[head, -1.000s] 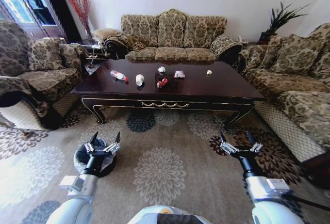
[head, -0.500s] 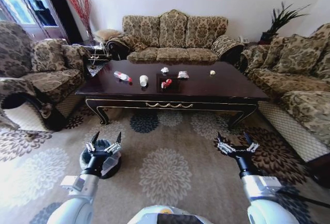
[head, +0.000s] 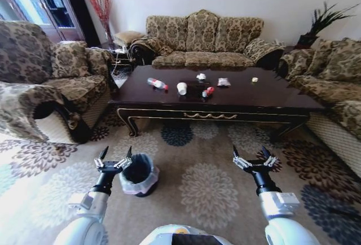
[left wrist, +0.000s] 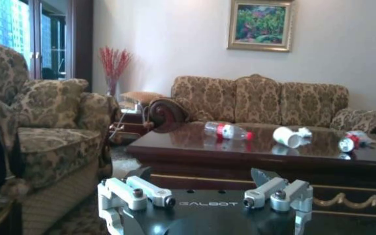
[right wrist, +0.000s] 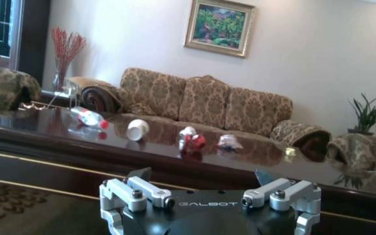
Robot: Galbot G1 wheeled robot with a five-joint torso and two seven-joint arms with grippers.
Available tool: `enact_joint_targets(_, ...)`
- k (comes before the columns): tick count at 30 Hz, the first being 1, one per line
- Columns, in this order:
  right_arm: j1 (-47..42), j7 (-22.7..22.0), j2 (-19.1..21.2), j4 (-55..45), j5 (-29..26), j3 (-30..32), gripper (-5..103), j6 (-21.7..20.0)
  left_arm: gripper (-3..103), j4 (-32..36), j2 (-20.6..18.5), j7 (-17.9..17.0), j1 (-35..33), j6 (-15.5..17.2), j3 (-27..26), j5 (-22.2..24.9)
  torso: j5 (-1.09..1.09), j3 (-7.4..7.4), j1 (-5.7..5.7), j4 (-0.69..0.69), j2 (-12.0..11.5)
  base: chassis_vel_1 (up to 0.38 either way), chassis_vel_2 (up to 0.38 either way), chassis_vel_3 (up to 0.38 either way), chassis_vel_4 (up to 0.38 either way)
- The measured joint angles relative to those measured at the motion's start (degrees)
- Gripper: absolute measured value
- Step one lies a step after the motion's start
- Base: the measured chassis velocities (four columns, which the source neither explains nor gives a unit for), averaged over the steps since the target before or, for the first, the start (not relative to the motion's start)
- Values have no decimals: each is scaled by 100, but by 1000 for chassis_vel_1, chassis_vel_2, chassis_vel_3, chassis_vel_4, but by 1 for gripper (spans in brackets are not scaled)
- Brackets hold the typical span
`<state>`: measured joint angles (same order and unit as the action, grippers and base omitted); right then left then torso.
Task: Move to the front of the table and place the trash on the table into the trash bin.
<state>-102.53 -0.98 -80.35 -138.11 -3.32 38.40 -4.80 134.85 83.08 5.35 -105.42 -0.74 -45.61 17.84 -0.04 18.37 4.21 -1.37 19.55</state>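
The long dark reddish-brown table [head: 265,99] stands ahead of me with the trash on it: a clear bottle with a red label [head: 157,83] [left wrist: 228,131] [right wrist: 88,117], a white paper cup [head: 181,88] [left wrist: 286,136] [right wrist: 136,129], paper wads [head: 201,77] [head: 255,79], a red-white item [head: 207,91] [right wrist: 195,141] and a wrapper [head: 224,82]. The black trash bin [head: 139,174] with its whitish liner sits on the carpet by my left gripper [head: 114,158], which is open and empty. My right gripper [head: 254,157] hangs open over the carpet, well short of the table.
Patterned sofas surround the table: one behind it [head: 204,42], an armchair [head: 48,84] at the left, another sofa [head: 333,81] at the right. A small side table [head: 119,58] stands at the back left. Floral carpet [head: 208,186] lies between me and the table.
The whole view has shifted: the table and sofas now sit further right, and the bin shows fully beside my left gripper. Both grippers remain open.
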Motion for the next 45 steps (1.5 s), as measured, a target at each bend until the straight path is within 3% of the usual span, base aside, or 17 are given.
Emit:
enact_joint_targets(12, -36, -15, -9, 9, -80, -12, 100, 20, 100, -68, -10, -10, 12, -8, 62, -4, 7, 0, 0, 0, 1, 57, 43, -57, -70)
enact_joint_targets(20, -74, -45, -7, -13, -119, 57, 100, 24, 100, -814, -204, -186, 440, 321, 287, 0, 3, 0, 0, 0, 1, -4, -8, 3, 5)
enact_joint_targets(22, -118, -91, -11, -33, -125, 110, 100, 31, 100, -1131, -448, -304, 673, 871, 423, 67, 1, 0, 0, 0, 0, 0, 0, 0, 0)
enact_joint_targets(23, -118, -91, -11, -33, -125, 110, 100, 31, 100, -1131, -448, -304, 673, 871, 423, 67, 1, 0, 0, 0, 0, 0, 0, 0, 0)
enact_joint_targets(24, -140, -101, -18, -33, -118, 120, 100, 50, 100, -1189, -537, -417, 720, 1089, 516, 123, 3, 0, 0, 1, 0, 0, 0, 0, 0)
enact_joint_targets(26, -224, -109, -28, -23, -80, 132, 100, 144, 100, -1278, -768, -830, 858, 1726, 850, 443, 4, 0, 0, 1, 0, 0, 0, 0, 0)
enact_joint_targets(27, -300, -114, -75, 18, -21, 135, 100, 249, 100, -1485, -992, -1045, 1059, 2263, 1117, 614, 3, 0, 0, -1, 1, 0, 0, 0, 0)
enact_joint_targets(28, -326, -126, -120, 28, 11, 144, 100, 309, 100, -1596, -1100, -1072, 1152, 2378, 1202, 616, 4, 0, 0, 0, 0, 0, 0, 0, 0)
enact_joint_targets(32, -487, -155, -265, 45, 127, 234, 100, 519, 100, -1964, -1554, -1050, 1500, 2706, 1376, 727, 4, 0, 0, -1, 0, 0, 0, 0, 0)
enact_joint_targets(37, -719, -155, -432, 77, 289, 372, 100, 738, 100, -2536, -2079, -916, 2073, 2806, 1523, 997, 2, 0, 0, 1, 0, 0, 0, 0, 0)
enact_joint_targets(45, -836, -177, -730, 124, 428, 537, 100, 865, 100, -3773, -2502, -835, 3061, 3095, 2069, 1407, 1, 0, 0, 0, 0, 0, 0, 0, 0)
